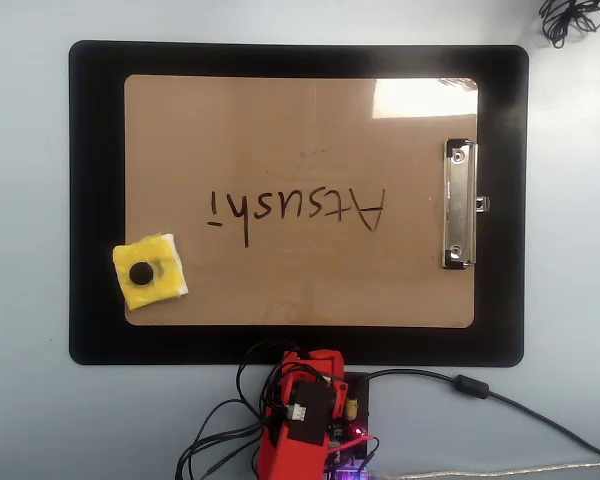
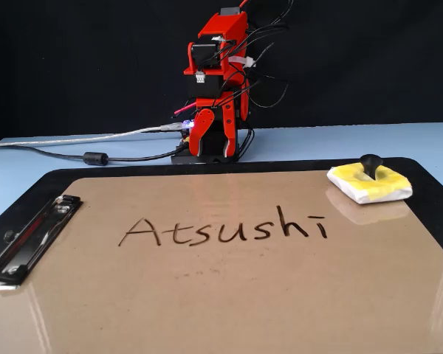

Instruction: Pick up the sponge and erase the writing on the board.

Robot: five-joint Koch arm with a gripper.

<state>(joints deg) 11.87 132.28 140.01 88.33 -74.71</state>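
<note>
While overhead reverses writing (image 1: 298,212), fixed view reads upright.

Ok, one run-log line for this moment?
arm: folded at base | gripper: empty | sponge: on board corner | writing: intact

A big black mat (image 1: 95,200) lies flat in the middle of the frame on a light blue counter (image 1: 25,240). A black cable (image 1: 500,398) with a thick lump on it runs across the counter at the lower right. A little tangle of black wire (image 1: 572,18) sits in the upper right corner.
</note>
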